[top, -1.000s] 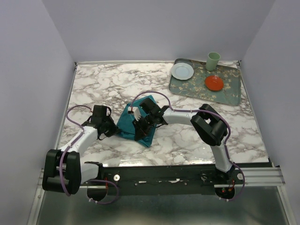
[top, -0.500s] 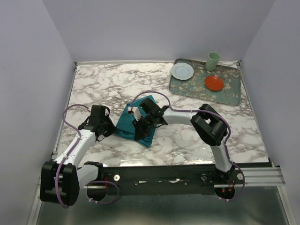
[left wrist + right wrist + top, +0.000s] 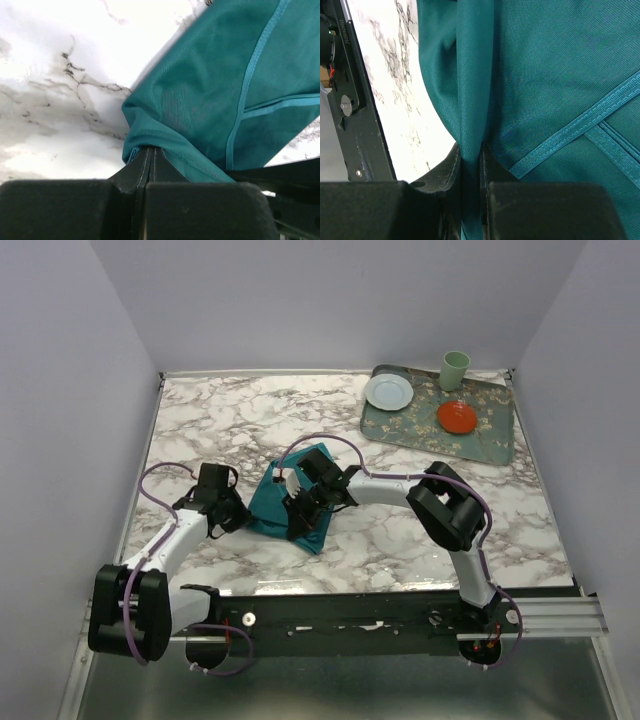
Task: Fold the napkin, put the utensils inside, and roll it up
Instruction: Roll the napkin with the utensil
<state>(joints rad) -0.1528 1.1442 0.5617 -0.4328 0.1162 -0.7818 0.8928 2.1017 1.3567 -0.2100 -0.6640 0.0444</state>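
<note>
- My left gripper (image 3: 151, 156) is closed tight on a corner of the napkin (image 3: 215, 85), with cloth pinched between the jaws.
- My right gripper (image 3: 470, 159) clamps a raised fold of the same cloth.
- The napkin lies bunched on the marble table (image 3: 200, 420), held between both grippers.

One teal napkin (image 3: 268, 506); one patterned tray (image 3: 490, 440); one white plate (image 3: 388, 392); one red plate (image 3: 456, 417); one green cup (image 3: 455, 370).
</note>
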